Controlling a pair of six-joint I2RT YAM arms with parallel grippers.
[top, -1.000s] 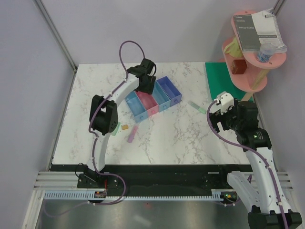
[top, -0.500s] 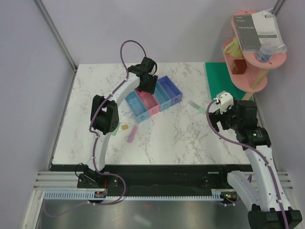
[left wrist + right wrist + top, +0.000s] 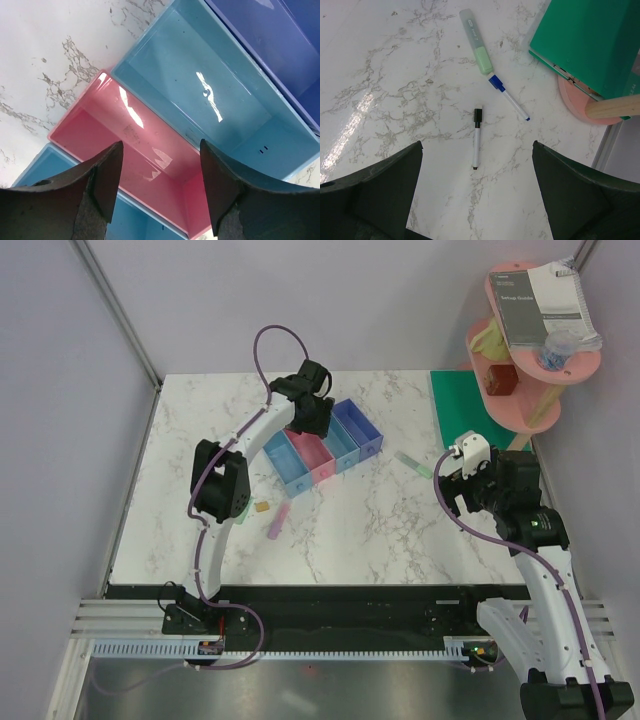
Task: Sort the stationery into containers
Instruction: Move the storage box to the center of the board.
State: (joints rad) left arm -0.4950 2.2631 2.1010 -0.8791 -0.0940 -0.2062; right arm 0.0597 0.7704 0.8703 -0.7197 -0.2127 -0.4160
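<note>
Gaping left end effector (image 3: 160, 150), above pink bin (image 3: 90, 125)

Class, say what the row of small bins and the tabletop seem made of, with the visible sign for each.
Row of small rectangular blue and pink bins: glossy moulded plastic, judging by sharp glare streaks. White grey-veined tabletop: polished marble or marble-print laminate; cannot tell which.

Left claw (image 3: 160, 150) agape; right claw (image 3: 477, 150) agape
</note>
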